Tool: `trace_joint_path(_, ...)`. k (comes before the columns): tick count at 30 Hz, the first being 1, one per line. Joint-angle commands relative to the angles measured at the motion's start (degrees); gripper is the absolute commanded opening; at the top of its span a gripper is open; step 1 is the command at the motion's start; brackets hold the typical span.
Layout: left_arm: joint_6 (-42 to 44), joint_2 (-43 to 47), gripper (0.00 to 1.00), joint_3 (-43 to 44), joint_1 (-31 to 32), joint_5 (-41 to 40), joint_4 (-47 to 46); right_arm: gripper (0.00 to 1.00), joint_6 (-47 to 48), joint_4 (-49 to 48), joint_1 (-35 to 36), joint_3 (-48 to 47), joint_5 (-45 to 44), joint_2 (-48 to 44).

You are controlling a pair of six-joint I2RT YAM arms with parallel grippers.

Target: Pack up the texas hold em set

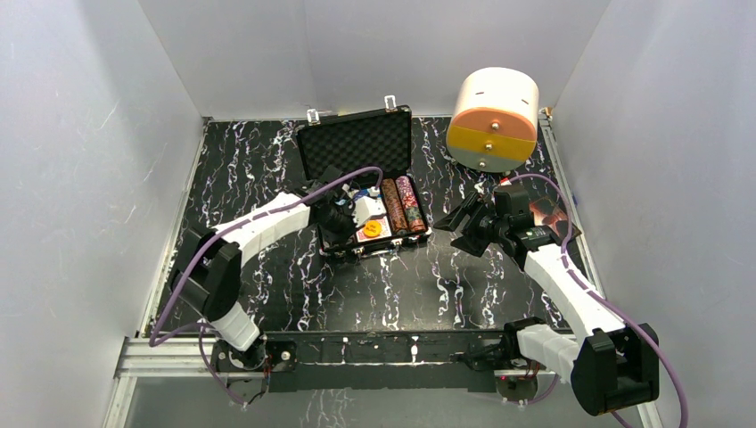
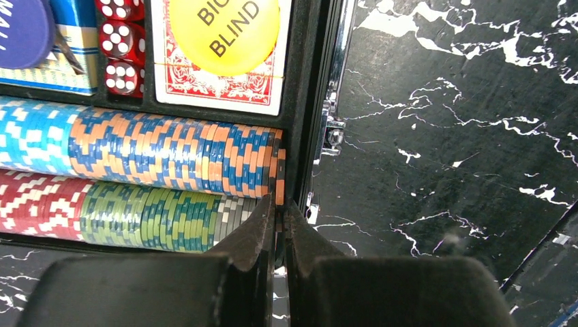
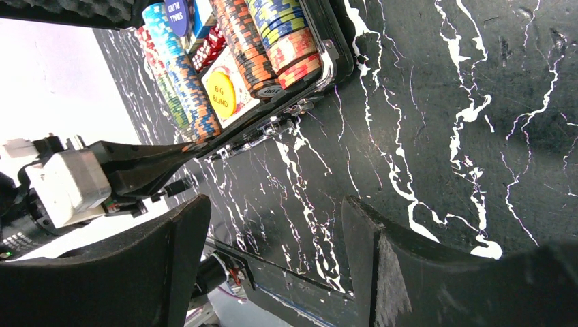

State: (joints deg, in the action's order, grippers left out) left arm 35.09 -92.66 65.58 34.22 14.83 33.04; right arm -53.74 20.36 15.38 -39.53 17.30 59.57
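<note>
Spreading under everything, the black marbled table [image 1: 267, 178] carries the open briefcase [image 1: 357, 143] at its middle back, with the foam-lined lid upright. The white-and-orange cylindrical box [image 1: 493, 116] stands behind and to the right of the case, well apart from it. A brown book [image 1: 554, 214] lies near the table's right edge, just beside the right arm.

The left gripper [image 2: 279, 204] reaches into the case at its near wall. Its 2 fingers are pressed together at the end of the orange-and-blue row of poker chips [image 2: 170, 150]. I cannot tell whether a chip is pinched. A 2nd row, red, green and white, lies alongside.

The right gripper [image 3: 272, 218] hovers over bare table to the right of the case, jaws wide apart with nothing between them.

The red-backed card deck [image 2: 218, 82] sits in its compartment with the yellow disc [image 2: 225, 27] on top. The red dice [image 2: 119, 41] are stacked beside the deck.
</note>
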Motion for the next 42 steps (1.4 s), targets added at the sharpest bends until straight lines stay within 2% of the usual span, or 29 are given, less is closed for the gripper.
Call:
trace_joint_path(1, -0.9, -1.0, 0.02, 0.9, -0.4, -2.6, 0.1, 0.79, 0.7, -2.3, -0.4, -0.5, 0.4, -0.4)
trace_joint_path(4, -2.3, -1.1, 0.17, 0.6, -0.3, -1.9, 0.2, 0.79, 0.9, -2.3, -0.4, -0.5, 0.5, -0.5)
trace_joint_path(6, -3.2, -0.9, 0.23, 0.4, -0.3, -1.8, -0.5, 0.79, 1.0, -2.4, -0.4, -0.4, 0.6, -0.6)
trace_joint_path(12, -4.2, 0.7, 0.32, 0.4, -0.4, -1.4, -0.9, 0.79, 1.1, -2.7, -0.4, 0.1, 0.7, -0.7)
trace_joint_path(22, -5.0, 5.0, 0.41, -1.0, -1.6, 1.8, -1.8, 0.79, 1.0, -2.8, -0.4, 0.2, 0.8, -1.0)
trace_joint_path(25, -4.8, 5.3, 0.35, -1.7, -1.7, 1.8, -2.2, 0.79, 0.9, -2.8, -0.5, 0.4, 0.8, -1.1)
trace_joint_path(28, -4.6, 4.8, 0.20, -1.9, -1.7, 2.7, -2.2, 0.79, 0.9, -2.8, -0.4, 0.6, 0.7, -1.1)
trace_joint_path(30, -4.6, 4.3, 0.14, -1.9, -1.7, 3.4, -2.1, 0.79, 0.9, -2.7, -0.4, 0.6, 0.7, -1.3)
trace_joint_path(42, -5.0, 0.1, 0.04, -1.2, -1.7, 3.1, -1.9, 0.79, 0.9, -2.7, -0.4, 0.5, 0.5, -1.1)
